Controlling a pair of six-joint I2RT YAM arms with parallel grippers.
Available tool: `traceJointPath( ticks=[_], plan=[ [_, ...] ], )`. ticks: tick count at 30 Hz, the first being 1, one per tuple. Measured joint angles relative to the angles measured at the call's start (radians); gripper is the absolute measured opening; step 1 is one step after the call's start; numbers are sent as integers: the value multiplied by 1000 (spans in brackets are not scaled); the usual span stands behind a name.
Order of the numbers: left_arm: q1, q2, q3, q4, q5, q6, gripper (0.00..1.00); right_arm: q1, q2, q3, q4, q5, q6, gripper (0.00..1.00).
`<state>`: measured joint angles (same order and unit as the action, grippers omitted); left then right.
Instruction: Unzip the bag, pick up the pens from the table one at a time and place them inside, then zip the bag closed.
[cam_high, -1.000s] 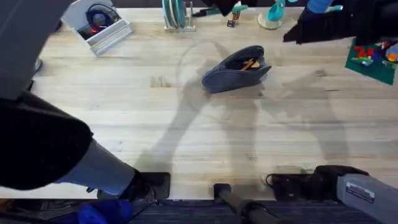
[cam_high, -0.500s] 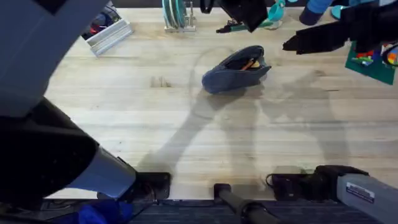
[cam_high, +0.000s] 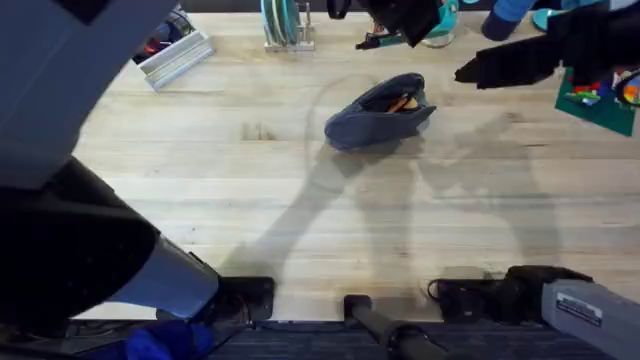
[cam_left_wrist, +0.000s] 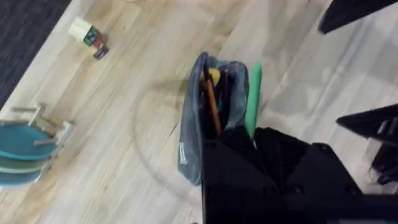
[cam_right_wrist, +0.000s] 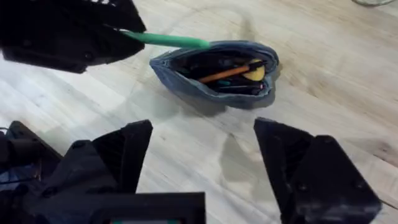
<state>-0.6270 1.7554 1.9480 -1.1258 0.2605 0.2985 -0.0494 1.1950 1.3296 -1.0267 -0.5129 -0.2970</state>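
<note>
The left arm (cam_high: 70, 200) shows as a broad grey link over a bulky black one, tapering through a light grey sleeve to a black base at the worktop's near edge. The right arm (cam_high: 570, 300) lies along the near edge as a black body with a silver-grey link bearing a small white label. The right gripper (cam_right_wrist: 205, 168) has two thick, angular matte-black fingers (cam_right_wrist: 124, 155) above a flat black block. The left gripper (cam_left_wrist: 273, 174) is a blocky black housing with rounded shoulders
</note>
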Motion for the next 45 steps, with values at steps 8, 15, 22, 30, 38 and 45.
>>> traceJointPath(
  ticks=[8, 15, 22, 30, 38, 45],
  plan=[
    [0, 75, 0, 37, 35, 0, 43, 0, 0, 0, 0, 0, -1, 996],
    [0, 141, 0, 41, 35, 0, 43, 0, 0, 0, 0, 0, -3, 995],
    [0, 184, -2, 53, 36, 0, 43, 0, 0, 0, 2, 0, -3, 996],
    [2, 191, -99, 159, 44, -4, 43, 0, 0, 0, 2, 0, -3, 996],
    [7, 192, -217, 256, 53, -8, 43, 0, 0, 0, 2, 0, -3, 995],
    [9, 201, -248, 278, 55, -8, 43, 0, 0, 0, 2, 0, -3, 996]
  ],
)
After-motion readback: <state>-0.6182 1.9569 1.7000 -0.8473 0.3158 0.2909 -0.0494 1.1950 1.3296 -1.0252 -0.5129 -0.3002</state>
